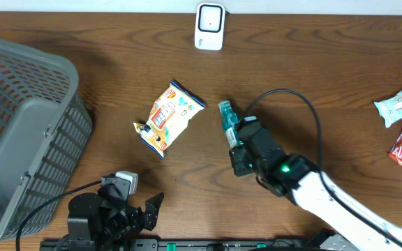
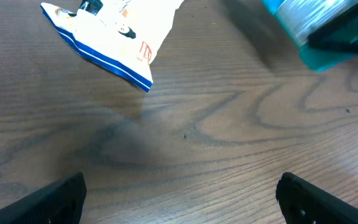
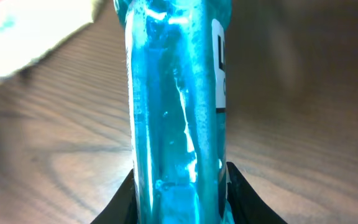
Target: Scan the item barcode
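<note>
Left gripper (image 2: 182, 199) idle, jaws wide, empty. Right gripper (image 3: 180, 186) pinches the blue tube (image 3: 173, 93) mid-table, near the snack bag (image 1: 167, 115) (barcode not visible). Step: pickup. Next: carry the tube to the scanner (image 1: 209, 26) at the far edge, label facing it.

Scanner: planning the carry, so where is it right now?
Overhead view: the scanner sits at the far edge of the table, centre, beyond the snack bag and the blue tube in the right gripper.
</note>
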Available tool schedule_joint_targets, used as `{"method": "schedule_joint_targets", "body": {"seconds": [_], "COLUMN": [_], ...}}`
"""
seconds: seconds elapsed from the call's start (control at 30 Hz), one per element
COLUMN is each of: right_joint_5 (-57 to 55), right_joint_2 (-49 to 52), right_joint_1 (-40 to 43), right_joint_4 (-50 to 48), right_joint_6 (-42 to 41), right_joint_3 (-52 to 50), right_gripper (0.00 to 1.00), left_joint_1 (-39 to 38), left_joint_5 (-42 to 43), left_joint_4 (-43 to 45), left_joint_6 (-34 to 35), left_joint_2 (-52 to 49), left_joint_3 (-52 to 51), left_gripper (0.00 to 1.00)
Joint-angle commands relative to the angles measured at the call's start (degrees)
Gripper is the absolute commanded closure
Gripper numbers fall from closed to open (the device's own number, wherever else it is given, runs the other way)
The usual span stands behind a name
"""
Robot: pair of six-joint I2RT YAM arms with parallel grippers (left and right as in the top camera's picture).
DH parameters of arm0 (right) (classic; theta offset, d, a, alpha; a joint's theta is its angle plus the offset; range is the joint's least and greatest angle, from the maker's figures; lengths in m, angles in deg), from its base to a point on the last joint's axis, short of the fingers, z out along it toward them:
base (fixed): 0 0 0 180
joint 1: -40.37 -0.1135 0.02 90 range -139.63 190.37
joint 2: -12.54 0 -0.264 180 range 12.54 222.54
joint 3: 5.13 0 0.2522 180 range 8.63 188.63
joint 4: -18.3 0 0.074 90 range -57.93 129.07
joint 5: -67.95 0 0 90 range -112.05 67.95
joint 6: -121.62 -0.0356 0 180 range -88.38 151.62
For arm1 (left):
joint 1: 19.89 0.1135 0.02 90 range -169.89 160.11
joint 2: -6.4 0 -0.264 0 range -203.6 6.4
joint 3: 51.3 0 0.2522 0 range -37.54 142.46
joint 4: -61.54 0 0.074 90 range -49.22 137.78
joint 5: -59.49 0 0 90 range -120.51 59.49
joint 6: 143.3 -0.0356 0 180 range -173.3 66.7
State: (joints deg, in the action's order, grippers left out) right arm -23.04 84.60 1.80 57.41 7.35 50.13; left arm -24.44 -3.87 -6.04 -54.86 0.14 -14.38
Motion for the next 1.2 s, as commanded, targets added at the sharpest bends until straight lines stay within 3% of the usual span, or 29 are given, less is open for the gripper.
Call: {"method": "schedule_joint_targets", "body": {"seconds": [0.0,0.17,0.8,1.17], "right_joint_5": [4.6,4.6,6.1,6.1], "right_joint_2": [-3.3,-5.5,-14.5,-14.4], "right_joint_1": [1.5,1.5,1.5,1.5], "right_joint_4": [0.2,0.2,-0.2,1.8], "right_joint_6": [7.5,11.7,11.7,11.7], "right_joint_3": [0.6,0.6,0.6,0.6], "right_gripper": [0.99,0.99,0.99,0.99], "left_joint_1": [0.1,0.1,0.1,0.1], "left_joint_5": [-0.3,-0.3,-0.3,-0.3], "left_joint_4": [-0.2,-0.2,-0.2,-0.2], "left_joint_6": [-0.6,-0.6,-0.6,-0.6], "left_joint_2": [0.1,0.1,0.1,0.1], "left_joint_3": [0.5,0.5,0.5,0.5], "left_gripper": [0.02,0.02,0.02,0.02]}}
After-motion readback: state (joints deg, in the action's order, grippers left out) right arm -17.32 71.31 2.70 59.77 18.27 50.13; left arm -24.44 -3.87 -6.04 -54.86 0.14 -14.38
